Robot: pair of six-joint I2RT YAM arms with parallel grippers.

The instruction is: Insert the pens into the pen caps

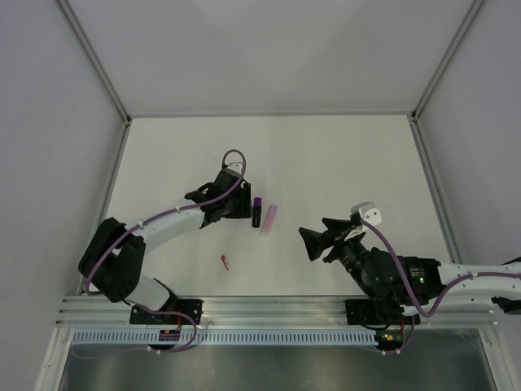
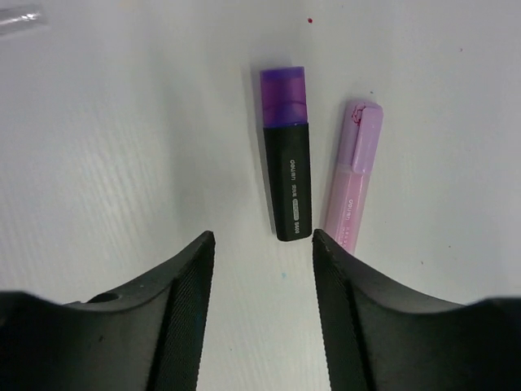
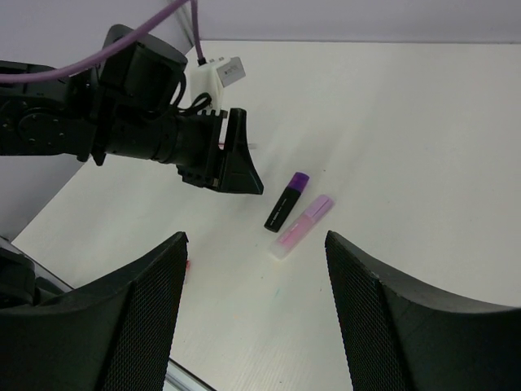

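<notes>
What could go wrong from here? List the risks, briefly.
1. The black marker and the pink marker lie close side by side. The left end effector, open just short of their near ends, could knock one while closing on the other.
2. The red piece lies flat, apart from them, and is very small and thin. A pinch may miss it or flick it away.

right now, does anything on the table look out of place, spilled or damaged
Nothing looks spilled or damaged. The black marker and the pink marker lie flat, side by side and roughly parallel. One stray is a small red piece, which lies alone, well apart from both.
</notes>
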